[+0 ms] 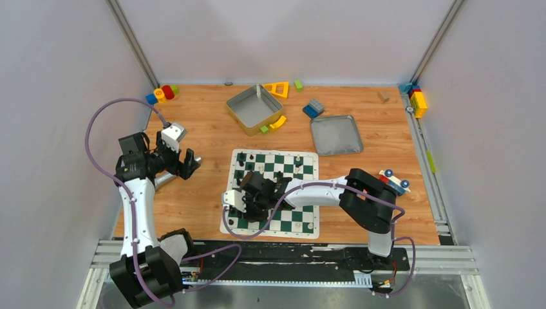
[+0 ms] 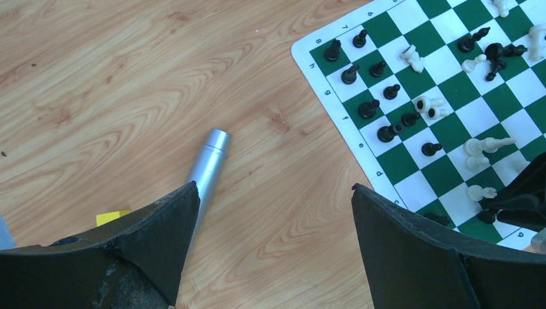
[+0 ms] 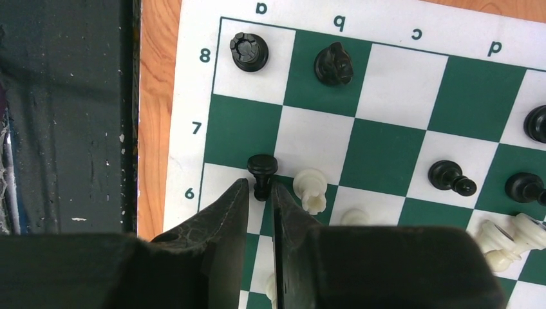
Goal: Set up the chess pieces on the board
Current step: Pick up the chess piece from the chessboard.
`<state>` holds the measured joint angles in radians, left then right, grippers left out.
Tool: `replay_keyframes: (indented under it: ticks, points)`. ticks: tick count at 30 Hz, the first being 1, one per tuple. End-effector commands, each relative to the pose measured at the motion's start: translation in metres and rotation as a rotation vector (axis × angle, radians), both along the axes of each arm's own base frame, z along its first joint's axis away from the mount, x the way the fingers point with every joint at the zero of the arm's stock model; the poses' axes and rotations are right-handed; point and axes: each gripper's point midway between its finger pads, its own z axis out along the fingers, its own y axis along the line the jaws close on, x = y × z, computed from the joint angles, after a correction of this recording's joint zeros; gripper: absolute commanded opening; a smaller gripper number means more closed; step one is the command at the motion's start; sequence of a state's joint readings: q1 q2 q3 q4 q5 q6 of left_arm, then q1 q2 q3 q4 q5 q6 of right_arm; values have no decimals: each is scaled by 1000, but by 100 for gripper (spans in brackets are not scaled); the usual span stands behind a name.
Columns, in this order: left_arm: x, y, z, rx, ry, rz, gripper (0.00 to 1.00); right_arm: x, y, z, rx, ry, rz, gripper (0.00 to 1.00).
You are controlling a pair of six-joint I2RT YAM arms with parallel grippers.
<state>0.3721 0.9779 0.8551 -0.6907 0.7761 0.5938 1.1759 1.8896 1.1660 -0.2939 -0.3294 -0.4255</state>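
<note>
The board lies in the middle of the table, with black and white chess pieces scattered over it, some standing, some lying. My right gripper hangs over the board's near left corner. In the right wrist view its fingertips pinch the stem of a black pawn at the row marked 6 on the board. A white piece lies right beside it. My left gripper stands open over bare wood left of the board, nothing between its fingers.
A silver tube and a yellow block lie on the wood under my left gripper. Two grey metal trays sit behind the board. Toy blocks fill the back corners, and a toy car stands right of the board.
</note>
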Motion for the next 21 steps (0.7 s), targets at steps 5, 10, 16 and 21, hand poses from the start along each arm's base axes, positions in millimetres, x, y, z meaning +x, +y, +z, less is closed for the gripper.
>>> replay_keyframes:
  ticks: [5,10,16,21]
  points:
    - [1,1,5,18,-43,-19,95,4,15,3,26,-55,17,20]
    - [0,0,5,17,-44,-25,95,5,15,1,17,-69,12,17]
    - [-1,-1,6,18,-45,-32,95,5,15,2,10,-86,6,5]
    - [-2,-2,5,20,-44,-41,95,6,15,11,20,-95,0,0]
